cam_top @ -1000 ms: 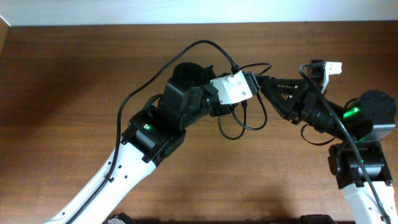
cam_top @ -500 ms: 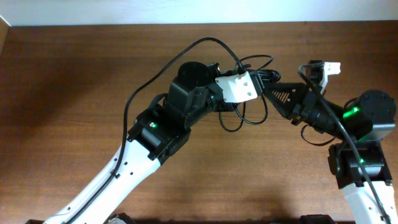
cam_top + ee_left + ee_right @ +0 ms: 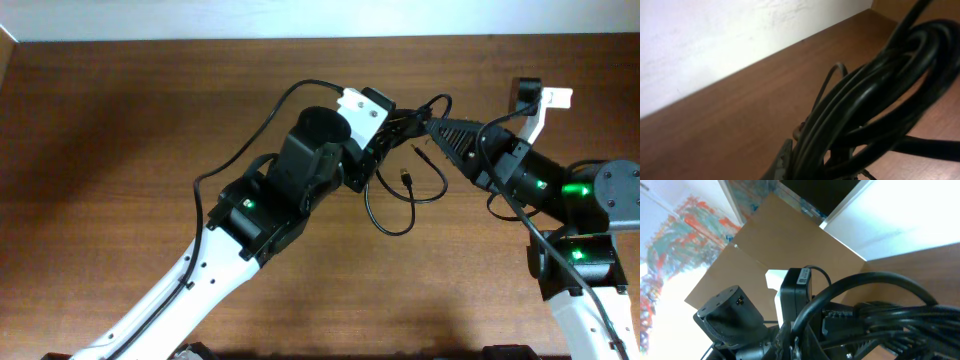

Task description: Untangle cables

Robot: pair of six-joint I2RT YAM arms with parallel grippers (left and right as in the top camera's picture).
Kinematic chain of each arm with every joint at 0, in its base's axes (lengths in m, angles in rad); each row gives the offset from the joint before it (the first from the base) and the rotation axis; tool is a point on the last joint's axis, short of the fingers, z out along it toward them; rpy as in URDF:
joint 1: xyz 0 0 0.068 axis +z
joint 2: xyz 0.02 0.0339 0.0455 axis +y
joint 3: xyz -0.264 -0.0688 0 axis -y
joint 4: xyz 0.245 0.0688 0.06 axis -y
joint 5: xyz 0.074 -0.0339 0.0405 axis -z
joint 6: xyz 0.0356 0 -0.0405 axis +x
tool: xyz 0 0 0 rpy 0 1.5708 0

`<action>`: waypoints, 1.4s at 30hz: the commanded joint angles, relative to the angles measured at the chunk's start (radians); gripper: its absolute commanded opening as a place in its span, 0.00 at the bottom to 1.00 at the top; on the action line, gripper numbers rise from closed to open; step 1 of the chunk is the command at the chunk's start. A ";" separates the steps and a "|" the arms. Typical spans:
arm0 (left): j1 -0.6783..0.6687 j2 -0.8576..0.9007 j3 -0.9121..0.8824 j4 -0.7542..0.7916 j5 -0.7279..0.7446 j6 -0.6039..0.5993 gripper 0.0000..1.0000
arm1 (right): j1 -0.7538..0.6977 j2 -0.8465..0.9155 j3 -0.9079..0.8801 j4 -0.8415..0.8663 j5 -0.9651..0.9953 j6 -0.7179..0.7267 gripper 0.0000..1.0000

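A handful of thin black cables (image 3: pixel 405 122) is gathered into one tight knot above the brown wooden table (image 3: pixel 120 120), over its far half and a little right of its middle. Up close from the left wrist, the glossy strands (image 3: pixel 875 95) run side by side and curve together in a thick coil. From the knot a slack loop (image 3: pixel 400 222) droops toward the table's near side; whether it touches the wood I cannot tell. Two short ends dangle inside it, one with a small metal-tipped plug (image 3: pixel 405 178). From the right wrist, a single strand (image 3: pixel 865 282) arches wide over the bundle.
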 commanded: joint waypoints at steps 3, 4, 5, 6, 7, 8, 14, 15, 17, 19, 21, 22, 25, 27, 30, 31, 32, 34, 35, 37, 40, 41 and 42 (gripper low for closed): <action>0.005 0.002 0.004 -0.076 -0.030 -0.232 0.00 | -0.001 -0.010 0.018 0.035 -0.013 -0.195 0.04; 0.005 0.002 0.004 -0.084 -0.030 -0.235 0.00 | -0.001 -0.006 0.018 0.035 -0.013 -0.204 0.04; 0.005 0.002 0.004 -0.080 -0.031 -0.235 0.00 | -0.001 -0.004 0.018 0.026 -0.013 -0.204 0.04; 0.005 0.002 0.004 -0.079 -0.048 -0.235 0.00 | -0.001 -0.004 0.018 0.002 -0.013 -0.204 0.04; 0.005 -0.003 0.004 -0.080 -0.107 -0.247 0.00 | -0.001 -0.004 0.018 -0.028 -0.013 -0.204 0.04; 0.005 -0.008 0.004 -0.079 -0.176 -0.274 0.00 | -0.001 -0.004 0.018 -0.066 -0.013 -0.204 0.04; 0.051 -0.083 0.004 -0.020 -0.318 -0.344 0.00 | -0.001 -0.004 0.018 -0.321 -0.020 -0.291 0.04; 0.060 -0.093 0.004 -0.010 -0.318 -0.343 0.00 | -0.001 -0.004 0.017 -0.368 -0.020 -0.325 0.04; 0.060 -0.111 0.004 0.011 -0.317 -0.343 0.00 | -0.001 0.000 0.017 -0.426 -0.016 -0.378 0.06; 0.061 -0.120 0.004 0.019 -0.295 -0.342 0.00 | -0.001 0.012 0.017 -0.435 -0.016 -0.388 0.63; 0.060 -0.121 0.004 0.017 -0.289 -0.334 0.00 | -0.001 0.023 0.017 -0.434 -0.008 -0.388 0.83; 0.061 -0.121 0.004 0.017 -0.288 -0.328 0.00 | -0.001 0.025 0.017 -0.435 0.011 -0.388 0.95; 0.066 -0.121 0.004 0.023 -0.234 -0.237 0.00 | -0.034 0.025 0.017 -0.433 0.052 -0.388 0.95; 0.074 -0.121 0.004 0.040 -0.022 -0.047 0.00 | -0.097 0.025 0.017 -0.430 0.044 -0.484 0.95; 0.093 -0.121 0.004 0.051 0.246 -0.013 0.00 | -0.148 0.025 0.017 -0.426 -0.019 -0.698 0.95; 0.108 -0.121 0.004 0.063 0.368 -0.013 0.00 | -0.151 0.025 0.017 -0.426 -0.029 -0.804 0.95; 0.121 -0.121 0.004 0.070 0.450 -0.013 0.00 | -0.151 0.025 0.017 -0.426 -0.059 -0.876 0.94; 0.138 -0.120 0.004 0.069 0.539 -0.014 0.00 | -0.151 0.025 0.017 -0.418 -0.100 -0.896 0.91; 0.138 -0.120 0.004 0.069 0.550 -0.020 0.00 | -0.151 0.025 0.017 -0.402 -0.134 -0.896 0.90; 0.138 -0.120 0.004 0.066 0.568 -0.029 0.00 | -0.151 0.025 0.017 -0.322 -0.253 -0.896 0.88; 0.138 -0.120 0.004 0.065 0.605 -0.033 0.00 | -0.151 0.025 0.017 -0.242 -0.347 -0.895 0.86; 0.138 -0.118 0.004 0.066 0.631 -0.032 0.00 | -0.151 0.025 0.017 -0.241 -0.354 -0.895 0.86; 0.138 -0.113 0.004 0.066 0.676 -0.032 0.00 | -0.151 0.025 0.017 -0.241 -0.354 -0.895 0.85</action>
